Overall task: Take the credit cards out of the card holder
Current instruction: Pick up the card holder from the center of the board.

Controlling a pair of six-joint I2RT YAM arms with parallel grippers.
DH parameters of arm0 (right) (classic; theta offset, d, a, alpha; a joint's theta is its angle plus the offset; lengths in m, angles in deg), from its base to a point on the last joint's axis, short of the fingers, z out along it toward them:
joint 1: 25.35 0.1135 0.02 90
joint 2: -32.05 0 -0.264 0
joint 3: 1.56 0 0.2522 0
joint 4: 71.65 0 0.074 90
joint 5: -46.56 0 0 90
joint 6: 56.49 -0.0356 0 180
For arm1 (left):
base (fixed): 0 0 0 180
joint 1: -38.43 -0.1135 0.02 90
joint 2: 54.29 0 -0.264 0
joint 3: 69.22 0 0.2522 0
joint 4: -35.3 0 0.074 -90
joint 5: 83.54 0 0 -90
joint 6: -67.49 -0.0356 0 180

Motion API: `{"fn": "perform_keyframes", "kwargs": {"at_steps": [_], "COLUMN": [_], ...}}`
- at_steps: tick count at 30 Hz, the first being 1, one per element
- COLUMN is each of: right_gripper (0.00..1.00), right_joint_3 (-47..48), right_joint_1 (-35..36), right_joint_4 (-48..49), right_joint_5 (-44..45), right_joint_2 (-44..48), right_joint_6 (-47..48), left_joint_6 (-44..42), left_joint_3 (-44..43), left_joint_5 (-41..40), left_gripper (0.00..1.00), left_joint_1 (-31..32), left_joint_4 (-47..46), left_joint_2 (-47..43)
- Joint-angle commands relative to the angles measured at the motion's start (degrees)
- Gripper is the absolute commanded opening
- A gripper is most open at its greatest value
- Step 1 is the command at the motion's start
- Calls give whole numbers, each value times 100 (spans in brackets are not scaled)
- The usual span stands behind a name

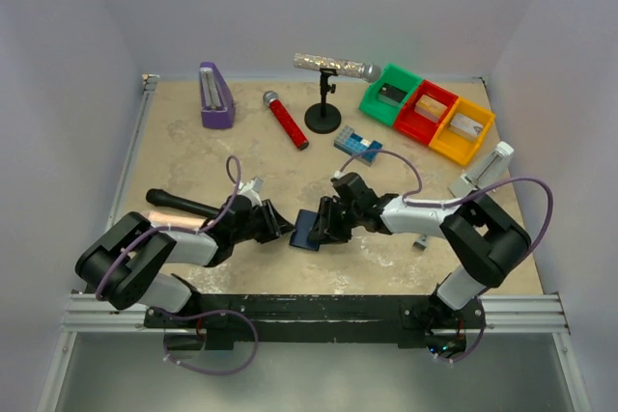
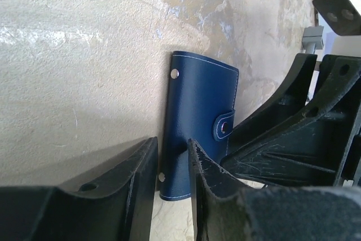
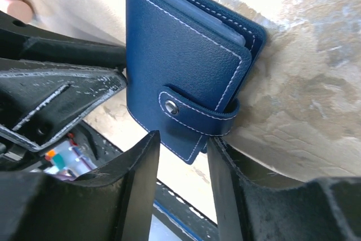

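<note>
The card holder (image 1: 310, 231) is found in the middle of the table (image 1: 193, 156), right between the two grippers, and it is folded shut. It is met just past the fingertips of the left gripper (image 2: 170, 142) and just past the fingertips of the right gripper (image 3: 181, 139), so neither one is set much nearer than the other. From each gripper its long side is seen to run on ahead, away from the fingers, and only its near end is reached. The fingers of the left gripper are held a little apart, and a strip of the blue cover is seen in the gap. The fingers of the right gripper are held apart too, with one corner of the card holder dipped between them. Whether it is squeezed by either gripper cannot be told. The closing tab (image 3: 194, 115) is snapped down on the side turned to the right gripper, just past its fingertips, so that gripper is judged the better placed to pull it loose. No cards can be seen; they are thought to be tucked inside.
</note>
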Motion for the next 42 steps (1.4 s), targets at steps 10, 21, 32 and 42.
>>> {"fn": "perform_keyframes", "kwargs": {"at_steps": [10,21,32,42], "right_gripper": [21,0,0,0], "right_joint_3": [-460,-636,-953,-557], "right_joint_1": [-8,-17,-26,-17], "right_joint_4": [462,716,7,-1418], "right_joint_5": [139,24,-151,-687], "right_joint_2": [-219,0,1616,3716], "right_joint_6": [-412,-342,290,1283], "left_joint_6": [-57,-40,390,5], "left_joint_3": [235,305,419,7], "left_joint_5": [136,119,-514,-769], "left_gripper": [27,27,63,93], "left_joint_1": [103,120,-73,-178], "left_joint_4": [-452,-497,408,1944], "left_joint_2": [51,-124,-1170,-3277]}}
